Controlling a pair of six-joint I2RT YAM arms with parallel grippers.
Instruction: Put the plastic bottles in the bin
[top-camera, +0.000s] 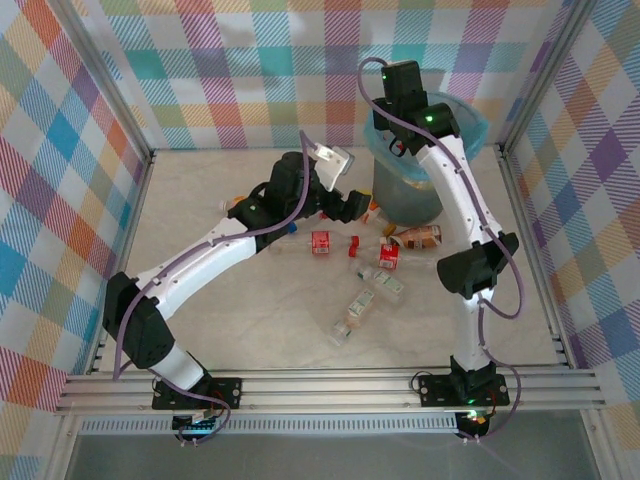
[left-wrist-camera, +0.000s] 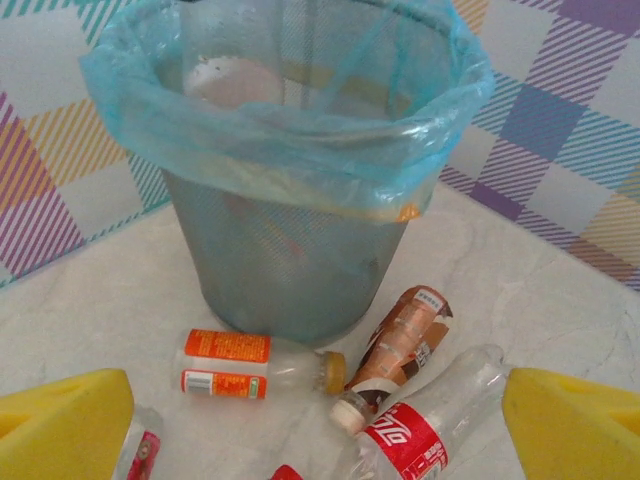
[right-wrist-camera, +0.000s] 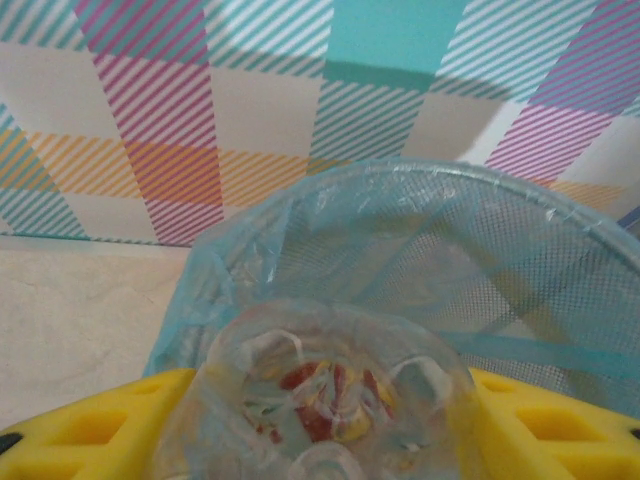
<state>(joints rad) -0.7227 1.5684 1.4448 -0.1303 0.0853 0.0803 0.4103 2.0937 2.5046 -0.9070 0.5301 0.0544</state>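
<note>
Now the blue-lined grey bin (right-wrist-camera: 520, 250) sits beneath your right gripper (right-wrist-camera: 325, 440), which clasps a clear plastic bottle (right-wrist-camera: 320, 380) above the near rim. Centre it over the opening before letting go. Your left gripper (left-wrist-camera: 320, 425) gapes empty near bottles (left-wrist-camera: 230, 362) lying beside the bin.

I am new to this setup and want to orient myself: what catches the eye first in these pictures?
The grey bin with its light-blue bag stands at the far right of the table, and the right gripper holds a clear bottle at its rim. Loose bottles lie at its foot, before the open left gripper.
</note>
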